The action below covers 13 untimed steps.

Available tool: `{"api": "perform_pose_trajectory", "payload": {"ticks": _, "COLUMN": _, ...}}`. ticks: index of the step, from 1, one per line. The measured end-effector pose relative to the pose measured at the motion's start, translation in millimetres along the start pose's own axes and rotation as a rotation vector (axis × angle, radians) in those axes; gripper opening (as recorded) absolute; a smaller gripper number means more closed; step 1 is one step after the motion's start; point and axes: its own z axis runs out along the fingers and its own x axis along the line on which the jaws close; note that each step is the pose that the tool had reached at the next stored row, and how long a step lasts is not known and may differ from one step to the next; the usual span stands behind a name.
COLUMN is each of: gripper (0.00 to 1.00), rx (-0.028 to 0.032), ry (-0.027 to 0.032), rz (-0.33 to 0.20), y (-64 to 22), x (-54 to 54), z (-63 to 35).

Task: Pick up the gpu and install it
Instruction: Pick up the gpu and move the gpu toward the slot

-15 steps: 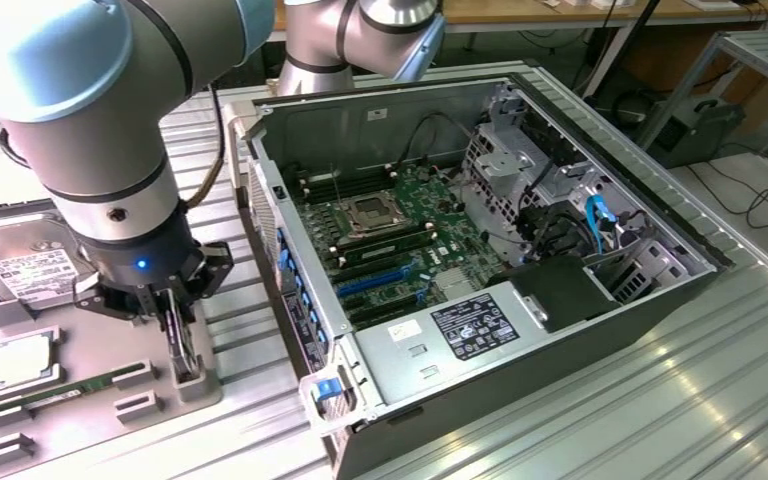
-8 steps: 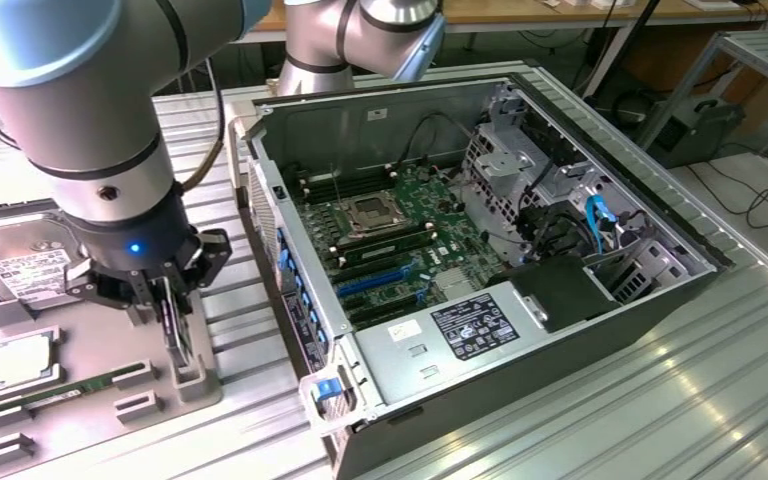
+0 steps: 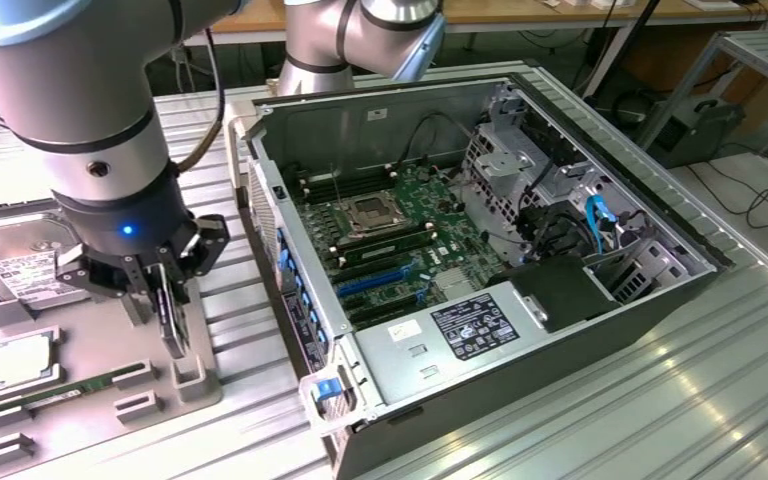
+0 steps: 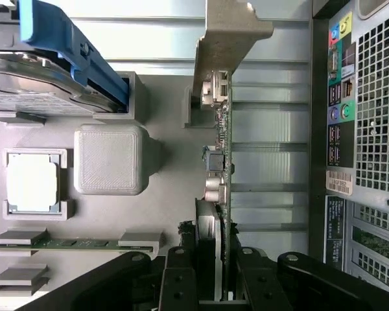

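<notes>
The gpu (image 3: 172, 322) is a thin dark card seen edge-on, standing upright over the grey fixture tray (image 3: 88, 345) at the exterior view's left. My gripper (image 3: 157, 283) comes down on it from above, shut on the card's top edge. In the wrist view, the black fingers (image 4: 178, 278) press both faces of the gpu (image 4: 224, 162), and its pale metal bracket (image 4: 230, 39) runs along the far end. The card's lower edge is close to a grey holder block (image 3: 197, 380); I cannot tell whether they touch.
The open computer case (image 3: 651, 215) lies at the exterior view's right, with the motherboard (image 3: 384, 235), blue slots (image 3: 371, 285) and power supply (image 3: 471, 325) exposed. On the tray sit a hard drive (image 3: 11, 262), a processor (image 3: 24, 360) and a green memory stick (image 3: 64, 390).
</notes>
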Motion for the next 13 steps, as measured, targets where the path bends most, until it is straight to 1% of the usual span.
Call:
{"api": "perform_pose_trajectory", "payload": {"ticks": 10, "gripper": 0.28, "rx": -0.0004, "ry": 0.0, "rz": 0.0, "y": 1.0, "x": -0.6, "z": -23.9}}
{"api": "perform_pose_trajectory", "payload": {"ticks": 13, "gripper": 0.28, "rx": -0.0003, "ry": 0.0, "rz": 0.0, "y": 1.4, "x": -0.8, "z": -32.9}}
